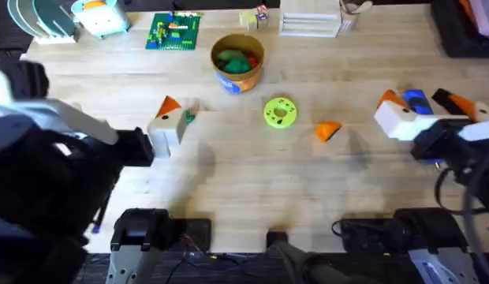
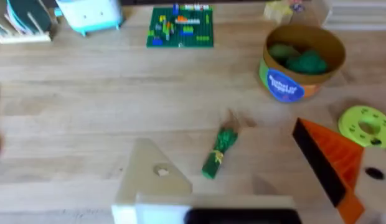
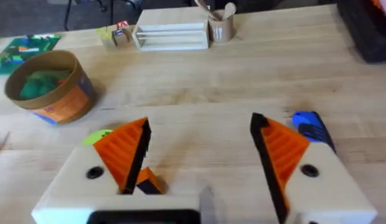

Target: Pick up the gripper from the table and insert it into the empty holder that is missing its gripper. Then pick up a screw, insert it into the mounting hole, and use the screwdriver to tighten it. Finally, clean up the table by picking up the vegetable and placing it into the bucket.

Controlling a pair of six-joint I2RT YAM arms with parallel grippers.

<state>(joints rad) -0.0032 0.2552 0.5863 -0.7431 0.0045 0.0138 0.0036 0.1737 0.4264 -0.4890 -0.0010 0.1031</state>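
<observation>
**Orange wedge loose on table**

The gripper, a ribbed orange plastic wedge, lies on the wood just right of the yellow-green disc. The tan round bucket stands behind the disc. Right gripper fingers stand apart, empty. Left gripper likewise spread, its left cream finger missing its pad; the small green vegetable lies between its fingers.

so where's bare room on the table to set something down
The widest bare patch is the near strip of table, in front of the yellow-green disc and loose orange gripper. Another lies between the holder and disc. The far edge is crowded around the bucket and brick plate.
</observation>
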